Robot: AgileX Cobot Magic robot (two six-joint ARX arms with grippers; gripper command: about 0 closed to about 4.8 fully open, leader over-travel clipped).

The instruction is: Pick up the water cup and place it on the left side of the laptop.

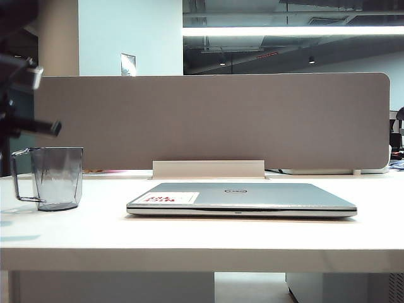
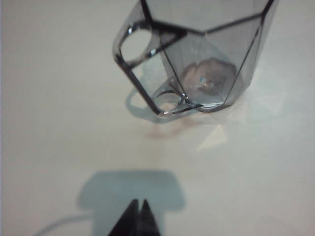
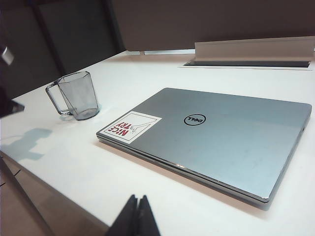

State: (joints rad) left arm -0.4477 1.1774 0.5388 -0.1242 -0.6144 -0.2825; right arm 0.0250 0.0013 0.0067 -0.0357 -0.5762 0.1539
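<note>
Right gripper (image 3: 138,216): nearest to me in the right wrist view, its fingers pressed together on nothing, hanging off the table's near edge, the laptop at about 1 o'clock beyond the tips.
Left gripper (image 2: 139,219): fingers pressed together as well, empty, hovering above its own shadow on the bare white table (image 2: 54,108); I read the cup at about 1 o'clock from the tips, well apart.
Laptop (image 1: 243,197): lid closed, lying flat mid-table in the exterior view, white sticker with red print (image 1: 171,198) toward its left corner, dark oval logo mid-lid.
Water cup (image 1: 57,177): upright on the table at the laptop's 9 o'clock, clear of it, loop handle facing away from the laptop.
Partition (image 1: 214,120): grey divider panel standing along the table's far edge at 12 o'clock.
</note>
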